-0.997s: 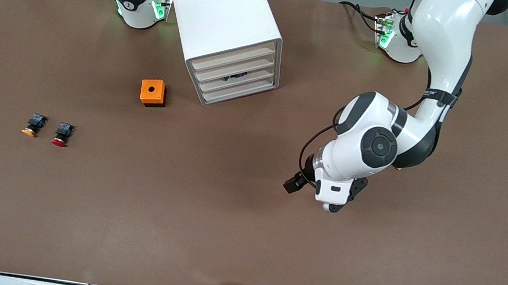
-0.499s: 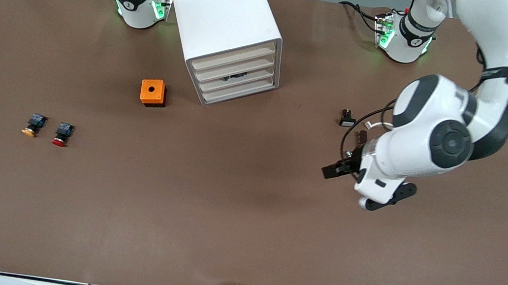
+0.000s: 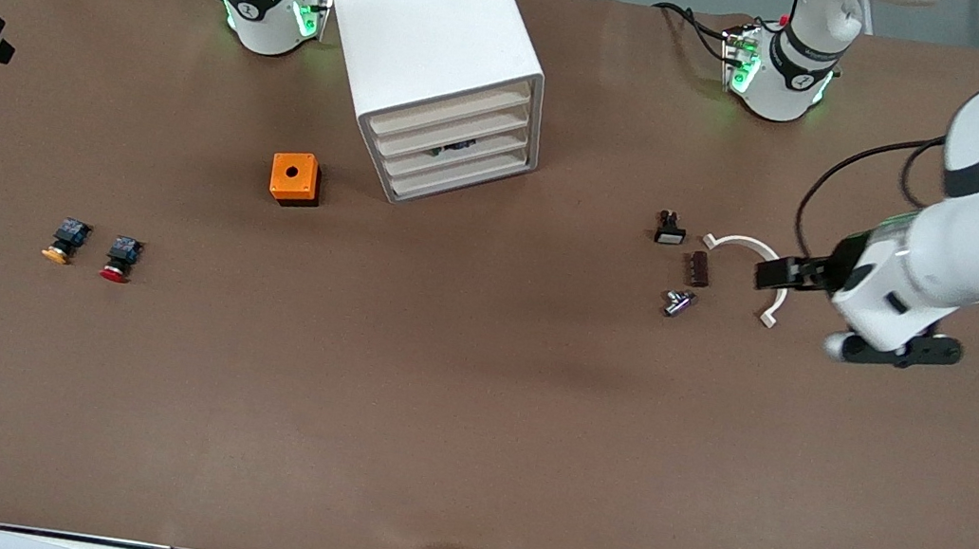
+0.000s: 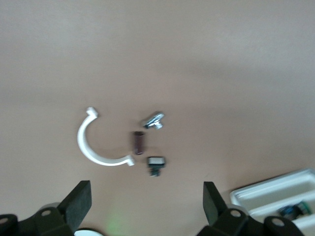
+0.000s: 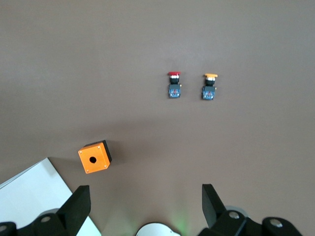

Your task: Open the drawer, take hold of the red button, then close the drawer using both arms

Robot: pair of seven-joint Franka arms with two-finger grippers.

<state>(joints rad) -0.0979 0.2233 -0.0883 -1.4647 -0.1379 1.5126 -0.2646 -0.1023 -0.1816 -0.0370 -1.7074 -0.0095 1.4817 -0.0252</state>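
The red-capped button [image 3: 117,258] lies on the table toward the right arm's end, beside an orange-yellow capped button [image 3: 61,241]; both show in the right wrist view, red [image 5: 173,86] and orange-yellow [image 5: 209,87]. The white drawer cabinet [image 3: 445,48] stands at the back with all its drawers pushed in. My left gripper [image 3: 895,351] hangs open and empty over the table beside a white curved clip [image 3: 756,254]; it is also open in its wrist view [image 4: 145,196]. My right gripper [image 5: 145,196] is open and empty, high over the table.
An orange box with a hole [image 3: 294,178] sits beside the cabinet, nearer the front camera. By the clip lie a brown piece [image 3: 697,268], a metal piece [image 3: 677,302] and a small black part [image 3: 669,230]. A dark object shows in a cabinet drawer slot [image 3: 455,147].
My left arm has swung toward its own end of the table, uncovering the clip and the small parts. The buttons, box and cabinet have not moved.
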